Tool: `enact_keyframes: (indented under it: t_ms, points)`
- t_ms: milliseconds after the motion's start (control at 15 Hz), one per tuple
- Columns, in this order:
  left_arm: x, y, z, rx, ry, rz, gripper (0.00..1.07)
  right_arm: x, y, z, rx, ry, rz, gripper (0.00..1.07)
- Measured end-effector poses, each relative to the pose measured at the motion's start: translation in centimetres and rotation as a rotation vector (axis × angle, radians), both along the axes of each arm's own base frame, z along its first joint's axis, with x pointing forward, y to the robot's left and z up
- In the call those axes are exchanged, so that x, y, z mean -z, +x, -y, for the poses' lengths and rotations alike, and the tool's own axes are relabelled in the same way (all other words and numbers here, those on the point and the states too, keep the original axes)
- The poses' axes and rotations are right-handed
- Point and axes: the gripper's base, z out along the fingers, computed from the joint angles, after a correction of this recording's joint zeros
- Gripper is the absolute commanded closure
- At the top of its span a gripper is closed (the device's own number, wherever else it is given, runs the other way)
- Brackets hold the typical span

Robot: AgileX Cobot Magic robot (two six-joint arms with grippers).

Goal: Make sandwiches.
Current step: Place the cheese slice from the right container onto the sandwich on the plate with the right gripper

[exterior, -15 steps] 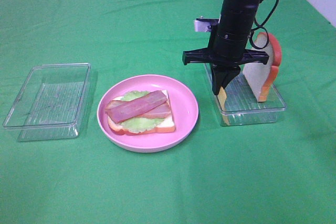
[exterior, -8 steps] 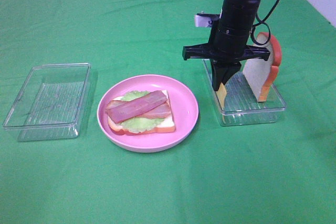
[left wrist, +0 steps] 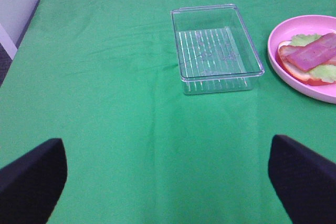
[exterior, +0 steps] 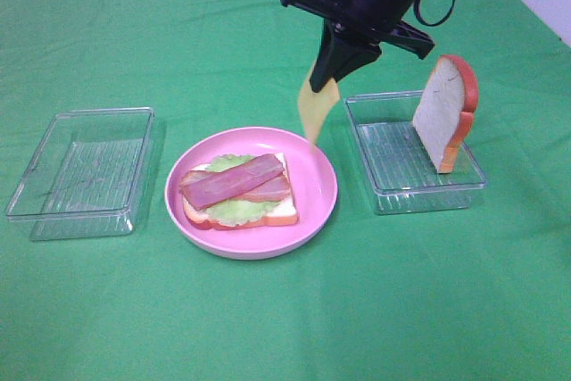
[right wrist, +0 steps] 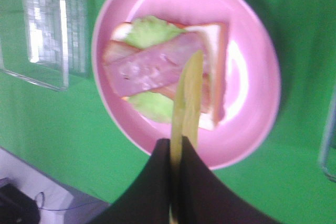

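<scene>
An open sandwich [exterior: 237, 191] lies on a round pink plate [exterior: 317, 186]: a bread slice with lettuce and bacon strips on top. It also shows in the right wrist view [right wrist: 157, 69] and the left wrist view [left wrist: 310, 59]. My right gripper [exterior: 326, 73] is shut on a yellow cheese slice [exterior: 314, 106] that hangs above the plate's far right rim; the cheese also shows in the right wrist view [right wrist: 188, 98]. A second bread slice [exterior: 443, 111] stands upright in the right clear tray [exterior: 419, 185]. My left gripper's fingertips [left wrist: 31, 174] are spread wide over bare cloth.
An empty clear tray [exterior: 85, 171] sits left of the plate, also in the left wrist view [left wrist: 215, 45]. Green cloth covers the table. The right arm reaches down from the far side above the plate and right tray.
My right gripper has lifted the cheese slice out of the right tray and carried it up and left to above the plate's rim. The rest has not moved.
</scene>
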Motion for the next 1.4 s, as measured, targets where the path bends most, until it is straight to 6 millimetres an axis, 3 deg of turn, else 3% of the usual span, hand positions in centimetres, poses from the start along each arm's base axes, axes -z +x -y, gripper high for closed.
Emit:
enact_keyframes:
  t_ms: [133, 267, 333, 533, 1000, 1400]
  points:
    - [0.0, 0.0, 0.0, 0.000, 0.000, 0.000, 0.09, -0.2, -0.1, -2.0, -0.038, 0.200, 0.028, 1.07]
    - [0.0, 0.0, 0.0, 0.000, 0.000, 0.000, 0.09, 0.4, -0.4, -3.6, -0.077, 0.247, 0.034, 1.07]
    - [0.0, 0.0, 0.0, 0.000, 0.000, 0.000, 0.09, 1.7, -0.9, -5.7, -0.116, 0.285, 0.011, 1.07]
    - [0.0, 0.0, 0.0, 0.000, 0.000, 0.000, 0.09, 4.5, -1.3, -7.9, -0.143, 0.308, -0.037, 1.07]
    - [0.0, 0.0, 0.0, 0.000, 0.000, 0.000, 0.09, 9.8, -0.9, -9.2, -0.101, 0.308, -0.140, 1.07]
    - [0.0, 0.0, 0.0, 0.000, 0.000, 0.000, 0.09, 10.6, -0.7, -8.5, -0.133, 0.205, -0.092, 1.07]
